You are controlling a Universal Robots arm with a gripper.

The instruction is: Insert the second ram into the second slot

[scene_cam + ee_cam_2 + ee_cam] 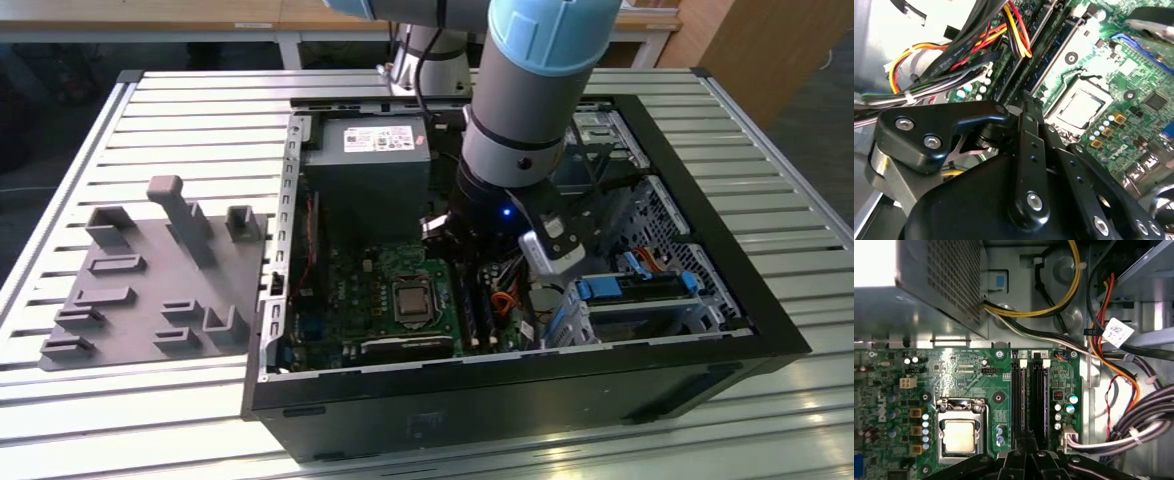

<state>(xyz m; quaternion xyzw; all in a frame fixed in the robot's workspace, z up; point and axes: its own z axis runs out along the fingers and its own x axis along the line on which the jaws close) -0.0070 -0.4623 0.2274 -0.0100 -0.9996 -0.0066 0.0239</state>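
The claw (1026, 456) looks clenched, low over the two black slots (1030, 400); it pinches no ram. Cables (1134, 430) crowd one side. The case (747, 290) sits on a slatted tabletop (160, 110).

PC case (747, 330) sits open on the desk (200, 110); fixture plate (147, 290) on the desk at the exterior view's left of it. Inside: motherboard (347, 290) on the case floor, CPU socket (960, 435) beside two memory slots (1029, 400), cable bundle (1134, 425) on the slots' other side. Arm (534, 90) reaches down into the case.
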